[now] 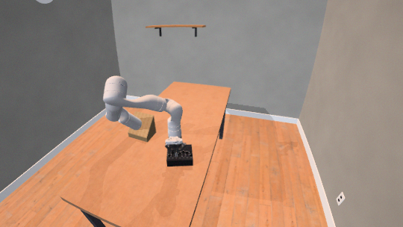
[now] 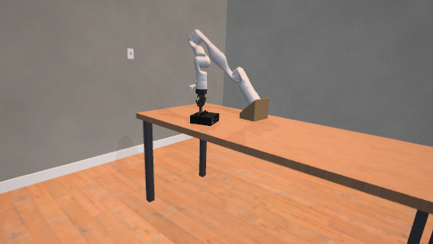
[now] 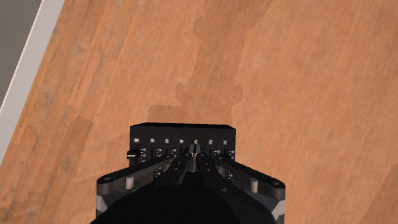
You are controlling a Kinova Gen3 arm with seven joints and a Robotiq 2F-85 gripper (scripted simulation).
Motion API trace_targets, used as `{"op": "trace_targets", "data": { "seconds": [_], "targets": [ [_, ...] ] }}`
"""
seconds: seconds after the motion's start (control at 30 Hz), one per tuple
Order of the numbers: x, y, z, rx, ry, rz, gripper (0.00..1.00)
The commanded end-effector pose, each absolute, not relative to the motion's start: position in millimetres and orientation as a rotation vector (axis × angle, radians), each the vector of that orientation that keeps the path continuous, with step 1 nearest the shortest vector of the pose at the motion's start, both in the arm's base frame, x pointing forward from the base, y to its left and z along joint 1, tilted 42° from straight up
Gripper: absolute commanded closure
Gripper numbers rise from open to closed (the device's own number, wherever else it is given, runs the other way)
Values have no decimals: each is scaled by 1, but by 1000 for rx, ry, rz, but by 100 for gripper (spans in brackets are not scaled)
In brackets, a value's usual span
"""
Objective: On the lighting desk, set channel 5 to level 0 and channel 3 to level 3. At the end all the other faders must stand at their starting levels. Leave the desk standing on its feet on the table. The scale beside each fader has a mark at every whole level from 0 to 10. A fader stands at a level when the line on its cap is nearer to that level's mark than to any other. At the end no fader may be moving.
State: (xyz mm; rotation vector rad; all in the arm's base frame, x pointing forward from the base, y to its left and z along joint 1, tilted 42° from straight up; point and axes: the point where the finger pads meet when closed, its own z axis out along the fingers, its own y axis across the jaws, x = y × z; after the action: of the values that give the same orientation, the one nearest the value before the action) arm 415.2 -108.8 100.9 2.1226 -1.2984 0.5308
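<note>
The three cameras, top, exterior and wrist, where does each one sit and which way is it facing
Top: high in the room, looking down on the table; the whole arm shows, bent over the lighting desk.
Exterior: off to the side, low, facing the table's long edge; full arm, wooden wedge at its base.
Wrist: on the arm's end, looking down past the shut gripper onto the desk's faders.
All three share the lighting desk and table.

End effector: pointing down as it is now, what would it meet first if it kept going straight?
The desk. The shut end effector points straight down at its fader panel, tips among the caps; which fader, and whether it already touches, cannot be told.
</note>
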Motion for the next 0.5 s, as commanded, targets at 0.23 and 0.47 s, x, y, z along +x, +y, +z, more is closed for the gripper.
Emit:
{"op": "trace_targets", "data": {
  "seconds": [0.23,0.47],
  "targets": [
    [419,-111,103,2127,-1297,537,100],
    [419,-110,104,2127,-1297,537,100]
  ]
}}
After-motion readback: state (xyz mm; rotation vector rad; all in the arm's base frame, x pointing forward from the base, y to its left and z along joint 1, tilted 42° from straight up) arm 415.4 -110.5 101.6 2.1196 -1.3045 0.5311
